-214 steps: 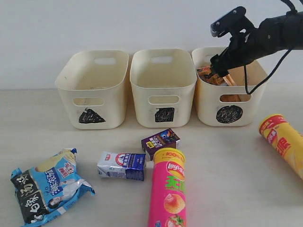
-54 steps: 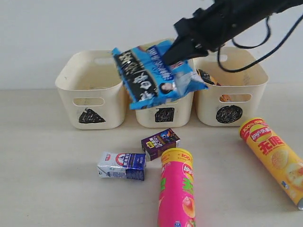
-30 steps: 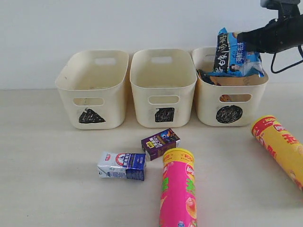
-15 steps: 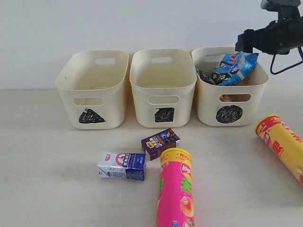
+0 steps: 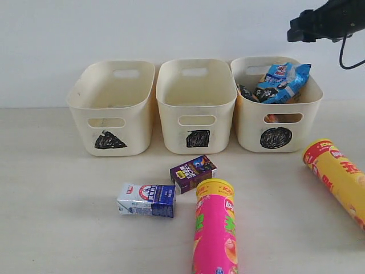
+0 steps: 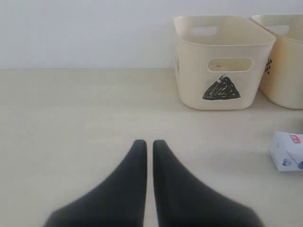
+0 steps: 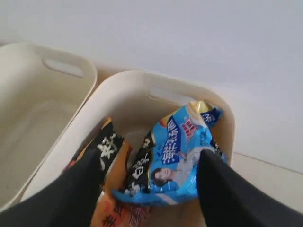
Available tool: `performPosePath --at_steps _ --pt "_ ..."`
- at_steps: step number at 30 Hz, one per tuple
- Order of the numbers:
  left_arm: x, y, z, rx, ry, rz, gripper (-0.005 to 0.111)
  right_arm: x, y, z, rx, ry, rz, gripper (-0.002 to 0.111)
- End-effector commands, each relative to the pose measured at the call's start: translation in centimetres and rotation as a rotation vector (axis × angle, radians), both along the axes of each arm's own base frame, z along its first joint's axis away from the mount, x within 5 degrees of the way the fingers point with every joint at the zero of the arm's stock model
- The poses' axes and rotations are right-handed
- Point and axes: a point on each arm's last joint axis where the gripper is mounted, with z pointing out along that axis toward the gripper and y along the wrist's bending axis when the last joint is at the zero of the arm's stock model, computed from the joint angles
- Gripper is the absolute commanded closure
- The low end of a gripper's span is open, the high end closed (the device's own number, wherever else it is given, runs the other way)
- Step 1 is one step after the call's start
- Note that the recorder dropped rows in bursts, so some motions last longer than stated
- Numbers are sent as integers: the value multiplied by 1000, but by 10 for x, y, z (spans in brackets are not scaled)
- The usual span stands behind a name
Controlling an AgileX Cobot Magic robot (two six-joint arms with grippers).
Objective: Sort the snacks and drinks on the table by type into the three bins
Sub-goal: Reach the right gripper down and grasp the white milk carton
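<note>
Three bins [image 5: 171, 114], two bags [image 5: 279, 83] inside one; two cartons [image 5: 146, 200], two chip tubes [image 5: 215, 228] on the table [image 5: 57, 200]; right fingers [image 7: 222, 189] released, left fingers [image 6: 128, 179] clenched.

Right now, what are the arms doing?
Right gripper open, empty, above circle bin. Left gripper shut, empty. Blue bag in circle bin; pink tube, yellow tube, blue-white carton, purple carton on table. Nothing blocking.

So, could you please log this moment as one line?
right gripper: open, over circle bin | blue-white-black bag: in circle bin | left gripper: shut
</note>
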Motion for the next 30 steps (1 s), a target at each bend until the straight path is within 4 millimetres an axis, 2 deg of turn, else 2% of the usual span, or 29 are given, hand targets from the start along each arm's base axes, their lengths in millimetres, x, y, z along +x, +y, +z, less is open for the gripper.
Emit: performPosePath --at_steps 1,3,6,7,16,22,23,25,26,27,28,29,30 --pt "0 0 2 -7 -15 4 102 -26 26 19 -195 66 114 66" --pt "0 0 2 -7 -13 4 102 -35 40 24 -234 87 146 76" --pt "0 0 2 -7 -13 4 102 -50 61 30 -269 129 222 99" --pt "0 0 2 -7 -13 4 102 -56 70 30 -276 155 264 109" --pt "0 0 2 -7 -13 4 102 -101 137 10 -451 292 711 108" --pt "0 0 2 -7 -13 4 102 -126 180 -5 -498 315 883 106" --pt "0 0 2 -7 -13 4 102 -130 187 -8 -505 316 908 102" --pt "0 0 2 -7 -13 4 102 -139 205 -15 -511 329 959 78" --pt "0 0 2 -7 -13 4 102 -143 217 -23 -508 350 981 55" --pt "0 0 2 -7 -13 4 102 -146 223 -28 -511 362 996 42" --pt "0 0 2 -7 -13 4 102 -150 234 -37 -514 383 1017 22" --pt "0 0 2 -7 -13 4 102 -153 246 -45 -520 376 1036 14" --pt "0 0 2 -7 -13 4 102 -153 255 -53 -525 360 1038 14"
